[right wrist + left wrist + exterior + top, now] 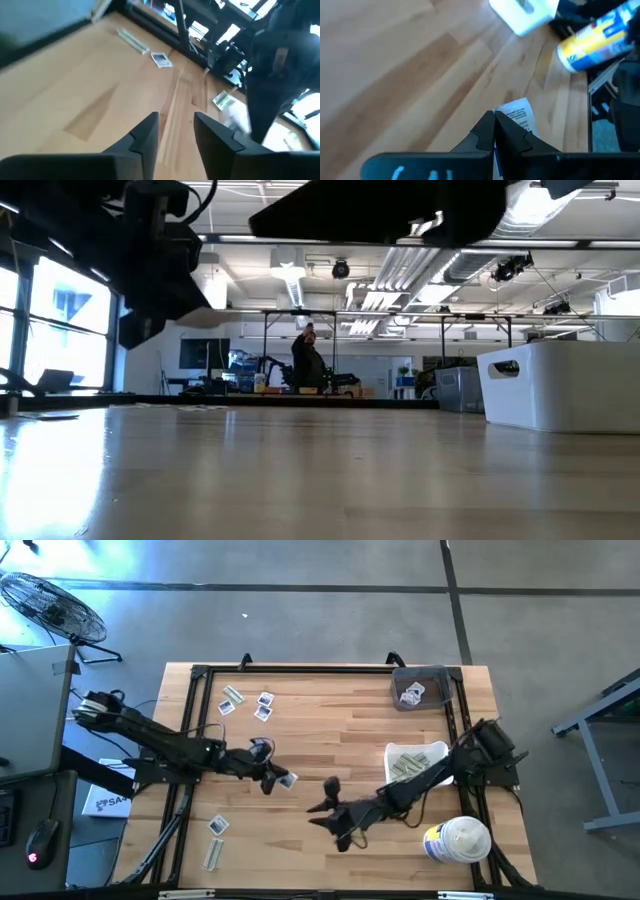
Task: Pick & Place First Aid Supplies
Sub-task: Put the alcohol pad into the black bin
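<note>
Left pincer (272,780): I have it clamped on one square white sachet (516,116), held by an edge so most of the packet sticks out past the fingertips. In the left wrist view the fingers meet with the sachet pinched between them, lifted off the worktop (330,730), I judge for carrying across.

Right pincer (335,812): moving over the middle of the worktop with fingers spread and nothing between them. It is between the left arm and the trays, so I judge it is getting ready for its turn or for a handover; which, I cannot say.

White tray (412,762): on the right side, already holding several pale strip wrappers (408,766), so it looks like the drop-off for that kind.

Grey tray (420,688): at the far right corner, with a few square sachets (411,694) inside. I judge the held sachet belongs here, though the contents are small from overhead and I would not swear to it.

Loose supplies: a strip and three sachets (263,706) lie at the far left, and another sachet and strip (214,854) at the near left, all well apart from the trays and on the left arm's side.

Round tub (457,839): lying near the right edge, beside the white tray, not part of the sorting.

Progress: partly done, with several packets left to move.
</note>
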Robot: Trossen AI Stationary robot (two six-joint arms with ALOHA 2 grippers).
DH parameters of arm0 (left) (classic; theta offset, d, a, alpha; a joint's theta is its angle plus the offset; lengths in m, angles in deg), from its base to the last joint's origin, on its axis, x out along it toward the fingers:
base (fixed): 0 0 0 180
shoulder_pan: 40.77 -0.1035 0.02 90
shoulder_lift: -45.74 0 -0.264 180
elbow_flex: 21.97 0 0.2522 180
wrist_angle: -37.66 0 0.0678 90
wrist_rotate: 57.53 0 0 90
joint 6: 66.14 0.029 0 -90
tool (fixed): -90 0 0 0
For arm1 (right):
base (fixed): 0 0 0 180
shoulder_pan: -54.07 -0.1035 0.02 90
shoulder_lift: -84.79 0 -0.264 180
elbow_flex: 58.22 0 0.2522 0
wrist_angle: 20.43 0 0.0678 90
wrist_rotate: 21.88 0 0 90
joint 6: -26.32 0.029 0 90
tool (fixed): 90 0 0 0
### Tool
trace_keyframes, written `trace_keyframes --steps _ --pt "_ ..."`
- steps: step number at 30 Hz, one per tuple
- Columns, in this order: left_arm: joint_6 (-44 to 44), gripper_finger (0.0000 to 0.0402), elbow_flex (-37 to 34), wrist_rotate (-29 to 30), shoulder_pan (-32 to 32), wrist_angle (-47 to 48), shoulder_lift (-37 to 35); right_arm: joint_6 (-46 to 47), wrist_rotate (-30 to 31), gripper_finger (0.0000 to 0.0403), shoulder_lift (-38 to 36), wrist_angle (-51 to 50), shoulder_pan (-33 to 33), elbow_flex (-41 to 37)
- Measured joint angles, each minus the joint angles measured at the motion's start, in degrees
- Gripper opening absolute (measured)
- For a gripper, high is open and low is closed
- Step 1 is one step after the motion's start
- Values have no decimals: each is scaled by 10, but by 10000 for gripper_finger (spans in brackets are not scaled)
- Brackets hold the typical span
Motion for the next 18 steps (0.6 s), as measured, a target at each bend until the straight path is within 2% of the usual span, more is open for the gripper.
trace_keyframes --steps 8,12,18 --pt "-9 4 0 -37 30 -136 123 -125 75 159 87 -53 -3 82" --pt "-9 4 4 -56 32 -194 152 -160 113 159 110 -66 -3 92" --pt "4 5 24 -58 32 -200 172 -159 179 138 111 -80 4 89"
